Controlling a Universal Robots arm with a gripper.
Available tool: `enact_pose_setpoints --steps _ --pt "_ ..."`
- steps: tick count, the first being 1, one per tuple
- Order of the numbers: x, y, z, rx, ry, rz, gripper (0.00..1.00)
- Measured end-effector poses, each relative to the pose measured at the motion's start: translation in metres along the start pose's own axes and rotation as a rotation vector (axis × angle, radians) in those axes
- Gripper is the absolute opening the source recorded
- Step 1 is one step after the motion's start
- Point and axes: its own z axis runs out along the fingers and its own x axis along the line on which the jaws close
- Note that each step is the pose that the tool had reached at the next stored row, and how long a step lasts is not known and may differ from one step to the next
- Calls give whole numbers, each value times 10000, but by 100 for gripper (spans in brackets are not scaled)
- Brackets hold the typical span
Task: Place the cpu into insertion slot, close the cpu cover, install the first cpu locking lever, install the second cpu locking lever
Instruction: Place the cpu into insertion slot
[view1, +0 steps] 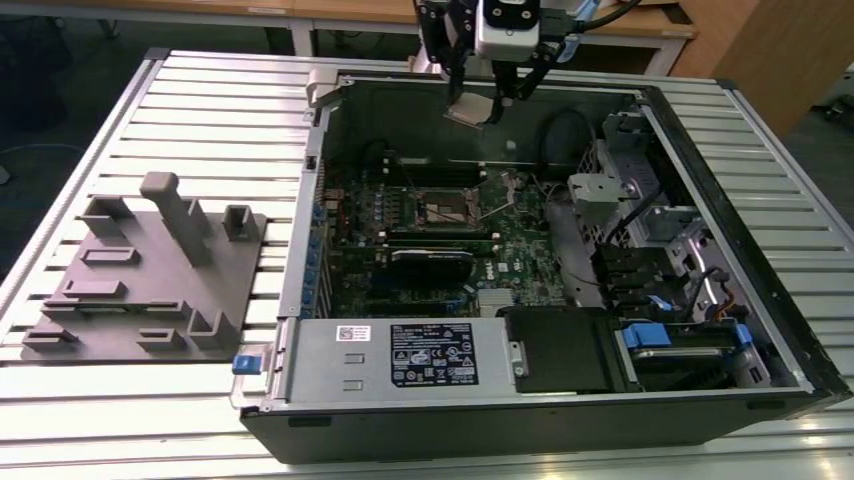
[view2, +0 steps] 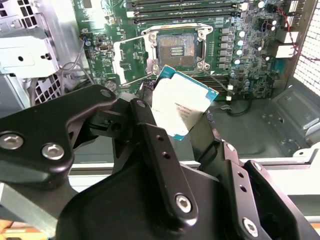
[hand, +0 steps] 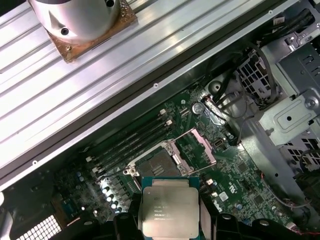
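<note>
One cpu (view2: 186, 102) sits clamped edgewise in the claw (view2: 181, 117), well clear of the open insertion slot (view2: 175, 47).

pale silver cpu (hand: 170, 212), green circuit board (hand: 250, 176), grey ribbed table (view1: 200, 100).

Silver cpu (view2: 184, 102) tilted above open insertion slot (view2: 176, 49); cpu cover (view2: 118, 62) raised.

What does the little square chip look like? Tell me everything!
The cpu is a thin, flat square with a pale silvery metal face, small print and a greenish-blue edge. The claw pinches it by two opposite sides, tilted, in the air over the computer case, not yet in the insertion slot. Nothing else touches it.
</note>
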Motion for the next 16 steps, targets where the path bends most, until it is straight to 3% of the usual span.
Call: enact_pose_setpoints --steps 16 --pt "0 0 0 -4 -20 217 54"
